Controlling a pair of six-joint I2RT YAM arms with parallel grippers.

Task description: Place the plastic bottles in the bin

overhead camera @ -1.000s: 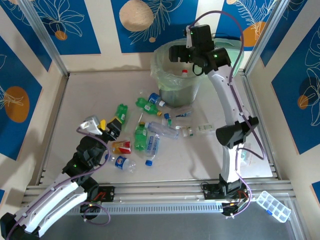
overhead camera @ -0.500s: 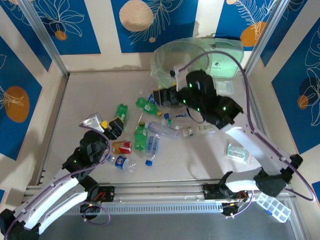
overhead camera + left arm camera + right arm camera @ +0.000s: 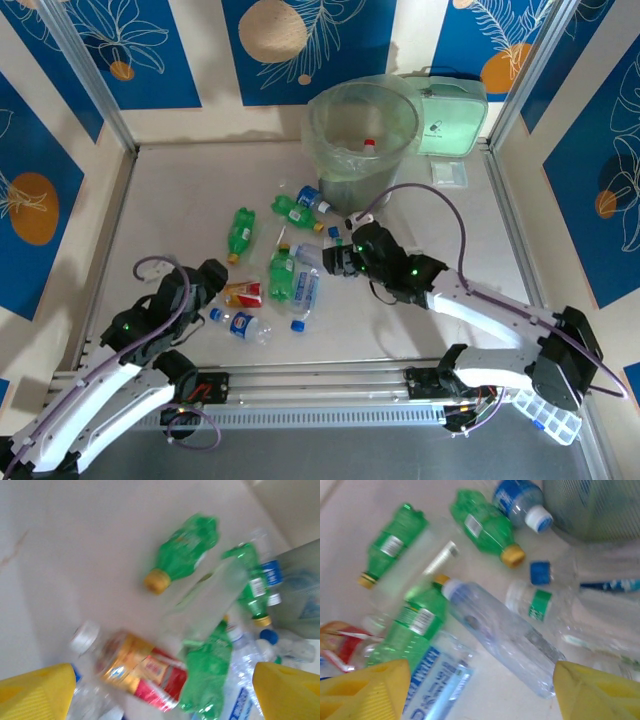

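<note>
The pale table [image 3: 180, 190] carries a round bin [image 3: 350, 190] at its far side. Just right of the bin sits a flat mint-green case [image 3: 450, 120], with a small clear packet [image 3: 449, 172] in front of it. Plastic bottles [image 3: 282, 275] lie scattered on their sides in front and to the left of the bin. A blue-labelled bottle [image 3: 312, 198] lies just beside the bin, and a red-labelled bottle [image 3: 243, 293] lies well away from it.

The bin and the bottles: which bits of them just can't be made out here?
Inside the bin, top external: beyond one red cap, the pale bag and the deep wall hide the contents.
The bin, right wrist: cut off by the top edge.
Red-labelled bottle, left wrist: blur makes its label unreadable.
</note>
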